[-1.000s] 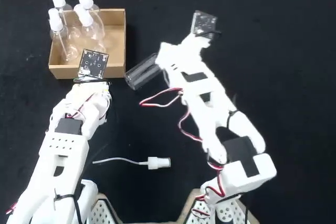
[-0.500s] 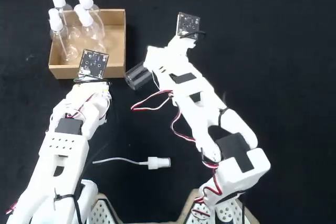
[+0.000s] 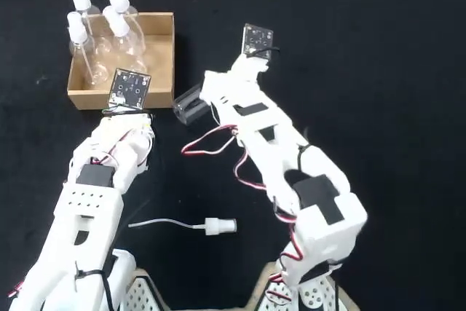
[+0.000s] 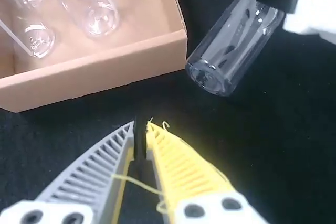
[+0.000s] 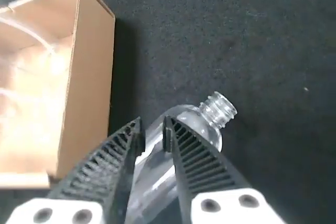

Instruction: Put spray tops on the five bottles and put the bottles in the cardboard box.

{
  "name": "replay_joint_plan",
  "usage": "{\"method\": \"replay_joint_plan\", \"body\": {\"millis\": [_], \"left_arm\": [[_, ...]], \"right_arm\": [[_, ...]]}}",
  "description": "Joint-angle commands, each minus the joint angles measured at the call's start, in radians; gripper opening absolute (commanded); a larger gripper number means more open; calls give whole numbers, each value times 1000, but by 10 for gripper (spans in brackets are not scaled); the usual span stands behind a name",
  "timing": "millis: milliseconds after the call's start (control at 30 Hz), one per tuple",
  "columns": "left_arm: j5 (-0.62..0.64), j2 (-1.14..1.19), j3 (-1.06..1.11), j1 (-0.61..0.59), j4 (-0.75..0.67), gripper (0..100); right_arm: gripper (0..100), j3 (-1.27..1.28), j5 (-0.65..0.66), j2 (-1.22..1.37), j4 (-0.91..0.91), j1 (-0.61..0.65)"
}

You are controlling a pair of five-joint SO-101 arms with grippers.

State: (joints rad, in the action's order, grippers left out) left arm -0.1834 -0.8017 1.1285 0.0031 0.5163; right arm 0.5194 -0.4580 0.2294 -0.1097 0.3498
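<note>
A clear bottle (image 3: 186,106) without a top lies on the mat just right of the cardboard box (image 3: 162,49). My right gripper (image 5: 152,129) is part shut above the bottle's body (image 5: 184,121), and its bare threaded neck (image 5: 220,108) points away from the box (image 5: 84,82). My left gripper (image 4: 140,127) is shut with nothing in it, low over the mat by the box's near wall (image 4: 94,72), with the bottle (image 4: 231,51) to its right. Several bottles with white spray tops (image 3: 113,20) stand in the box. A loose spray top (image 3: 219,226) with its thin tube lies on the mat between the arm bases.
The table is covered by a black mat (image 3: 378,92), with open room on its right half. The left arm (image 3: 109,158) stretches from the front edge up to the box. Red and white cables (image 3: 211,140) hang off the right arm.
The right arm has swung left and down over the bottle, which has stayed where it lay. The left arm has stayed put.
</note>
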Motion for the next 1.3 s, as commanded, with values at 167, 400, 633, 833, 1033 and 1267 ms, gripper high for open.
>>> {"method": "replay_joint_plan", "body": {"millis": [167, 400, 633, 833, 1033, 1267], "left_arm": [[2, -25, -7, -5, 0, 44], [0, -21, -5, -5, 0, 44], [0, -31, 8, 1, -2, 44], [0, -31, 8, -1, -2, 44], [0, -31, 8, -2, -2, 44], [0, -31, 8, -5, -2, 44]], "right_arm": [[77, 220, 158, -441, -166, 9], [77, 274, 152, -615, -14, 38], [77, 205, 155, -371, 161, 107], [77, 87, 153, -214, 180, 78], [77, 7, 157, -101, 181, 84], [75, -27, 158, -7, 178, 84]]}}
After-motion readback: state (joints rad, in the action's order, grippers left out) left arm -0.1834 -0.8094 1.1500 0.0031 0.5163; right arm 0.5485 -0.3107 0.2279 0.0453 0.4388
